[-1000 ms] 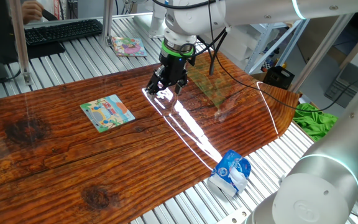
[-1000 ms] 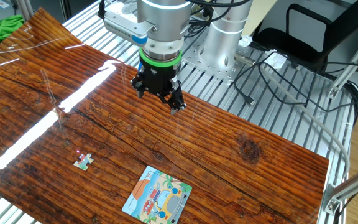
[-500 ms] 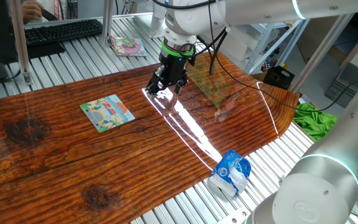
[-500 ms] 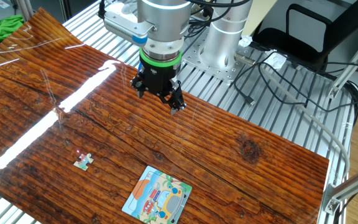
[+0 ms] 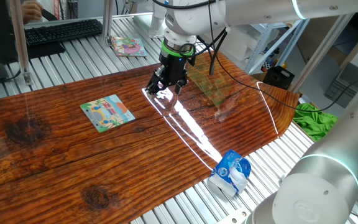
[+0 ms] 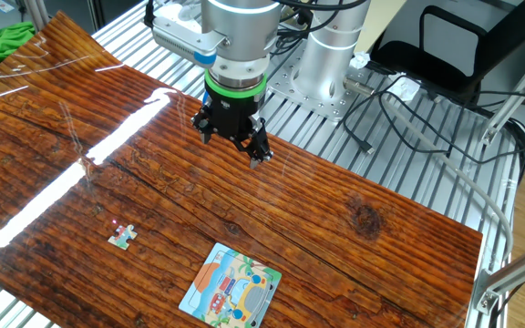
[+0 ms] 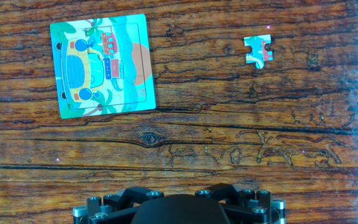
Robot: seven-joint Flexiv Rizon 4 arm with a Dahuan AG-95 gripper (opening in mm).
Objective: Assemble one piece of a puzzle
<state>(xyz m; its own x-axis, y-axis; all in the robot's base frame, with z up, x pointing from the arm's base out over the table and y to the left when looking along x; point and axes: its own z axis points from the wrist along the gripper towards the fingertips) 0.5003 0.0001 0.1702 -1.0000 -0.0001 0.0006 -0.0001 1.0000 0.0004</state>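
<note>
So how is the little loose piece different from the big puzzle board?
The piece is much smaller than the board. The piece has a knobby, wavy outline, while the board is a plain square with a pale rim. The piece shows only a scrap of picture; the board shows nearly a whole yellow bus scene. Both lie flat on the wooden table, apart from each other, and share the same blue and orange cartoon colours.

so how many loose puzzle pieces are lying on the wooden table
1. A small loose jigsaw piece in blue, green and orange lies on the brown wooden table, apart from the square cartoon puzzle board. In one fixed view it does not show.
</note>
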